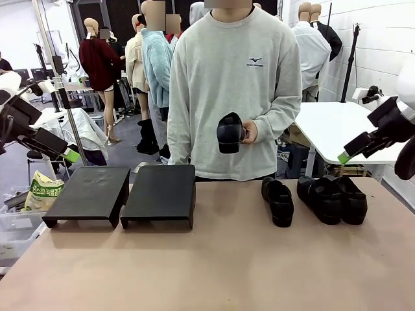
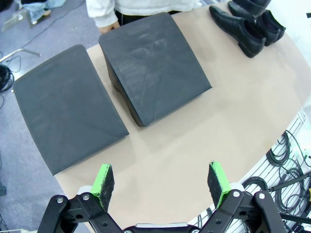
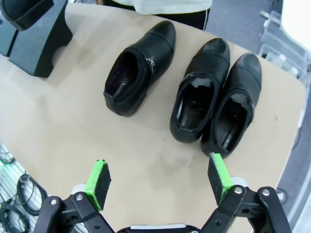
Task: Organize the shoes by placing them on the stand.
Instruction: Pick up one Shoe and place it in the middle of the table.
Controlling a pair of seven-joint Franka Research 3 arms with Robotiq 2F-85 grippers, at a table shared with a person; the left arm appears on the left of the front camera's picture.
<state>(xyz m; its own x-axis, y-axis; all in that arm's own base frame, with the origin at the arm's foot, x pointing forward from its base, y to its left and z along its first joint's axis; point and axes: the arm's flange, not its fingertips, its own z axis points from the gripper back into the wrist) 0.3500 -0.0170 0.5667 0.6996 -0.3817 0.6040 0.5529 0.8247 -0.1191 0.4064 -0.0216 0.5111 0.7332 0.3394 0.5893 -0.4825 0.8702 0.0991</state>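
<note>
A person across the table holds one black shoe [image 1: 230,133] in a hand at waist height. Three more black shoes lie on the table's right half: one apart [image 1: 277,202] [image 3: 138,68], and a pair side by side [image 1: 334,198] [image 3: 216,97]. The stand is two matte black risers, left [image 1: 87,193] [image 2: 65,121] and right [image 1: 159,193] [image 2: 155,73], both with bare tops. My left gripper [image 1: 68,155] [image 2: 160,180] hangs open above the table's near edge, before the risers. My right gripper [image 1: 345,157] [image 3: 158,179] is open above the three shoes, holding nothing.
The tan table [image 1: 220,265] has free surface in the middle and front. A bag and clear bins [image 1: 39,191] sit off the table's left edge. A white table [image 1: 331,126] stands behind on the right.
</note>
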